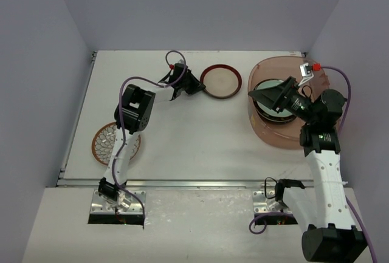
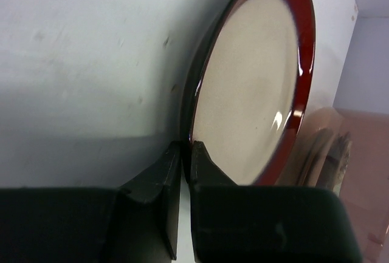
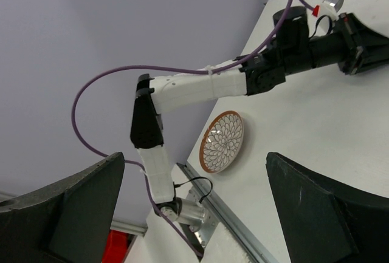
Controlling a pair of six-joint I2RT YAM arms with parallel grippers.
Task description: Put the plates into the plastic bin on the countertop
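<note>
Left claw [image 2: 185, 153] is narrow, tips pinched on the near rim of the maroon-rimmed plate [image 1: 220, 81] lying by the surface's [image 1: 182, 141] far edge. Right claw [image 1: 262, 98] hangs wide, holding nothing, over the stack of plates [image 1: 267, 115] already in the plastic bin [image 1: 285, 136] at the right edge. Left to do, I'd say: this plate and the petal plate [image 1: 104, 143] by the left edge.

- The left arm [image 1: 123, 150] covers part of the petal plate [image 1: 103, 143].
- The plastic bin [image 2: 364, 172] is blurred in the left wrist view.
- The left fingers [image 2: 152, 184] hide the lower rim of the maroon-rimmed plate [image 2: 249, 93].
</note>
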